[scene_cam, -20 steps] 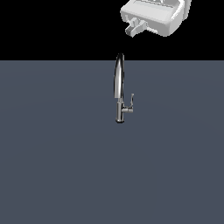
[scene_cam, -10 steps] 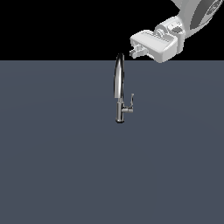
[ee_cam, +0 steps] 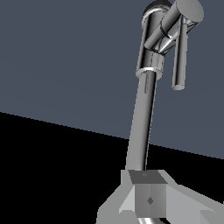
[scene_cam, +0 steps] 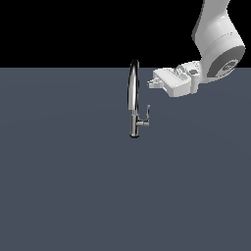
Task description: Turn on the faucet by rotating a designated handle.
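Swung almost straight down in the exterior view since a second ago, gripper [scene_cam: 149, 83] now level with the upper arch of the spout instead of high in the corner. Nearest in the wrist view: fingers [ee_cam: 148, 199] at the frame's edge, only one grey block plainly shown, so cannot tell whether apart or together; in the exterior view too small and end-on to settle it either. Just beyond those tips, faucet [scene_cam: 133, 98], its tall arched spout running away from the wrist camera toward the base. Farther along that line, handle [ee_cam: 179, 57]: a short stub out of the base with an upturned tip, seen in the exterior view [scene_cam: 145, 117] on the faucet's right side, below and slightly left of the gripper. Beneath and behind everything, dark grey tabletop [scene_cam: 63, 186], with the faucet standing upright near its middle. Key relation for the coming move, as a judgement: handle lies below the fingers, its tip's long axis roughly vertical, so a descent alongside the spout seems needed before any push or grasp to rotate it. Handle not yet touched.
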Motion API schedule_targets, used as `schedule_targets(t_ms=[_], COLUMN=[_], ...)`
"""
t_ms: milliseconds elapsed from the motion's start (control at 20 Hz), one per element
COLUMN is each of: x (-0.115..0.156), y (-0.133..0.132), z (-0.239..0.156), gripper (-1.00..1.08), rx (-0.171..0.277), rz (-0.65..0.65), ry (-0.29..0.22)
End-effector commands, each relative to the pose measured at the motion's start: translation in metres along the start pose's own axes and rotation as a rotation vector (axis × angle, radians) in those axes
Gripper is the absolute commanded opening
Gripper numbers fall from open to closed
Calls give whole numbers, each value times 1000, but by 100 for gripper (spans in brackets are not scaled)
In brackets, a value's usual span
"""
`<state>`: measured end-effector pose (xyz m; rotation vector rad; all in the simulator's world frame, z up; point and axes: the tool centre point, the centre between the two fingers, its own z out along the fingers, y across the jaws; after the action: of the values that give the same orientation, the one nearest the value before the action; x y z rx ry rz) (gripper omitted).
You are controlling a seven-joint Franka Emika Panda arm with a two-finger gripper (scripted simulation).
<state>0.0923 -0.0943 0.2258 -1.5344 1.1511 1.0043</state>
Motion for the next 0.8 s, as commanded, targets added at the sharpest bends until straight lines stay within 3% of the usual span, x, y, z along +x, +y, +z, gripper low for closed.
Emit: schedule_targets(t_ms=[0,400,750], x=[22,77,97], y=[-2,-2,0], z=[2,12,19], gripper=[-100,-100,-100], rx=[52,177,225], rz=[51,176,222], ry=[-48,-159,-201])
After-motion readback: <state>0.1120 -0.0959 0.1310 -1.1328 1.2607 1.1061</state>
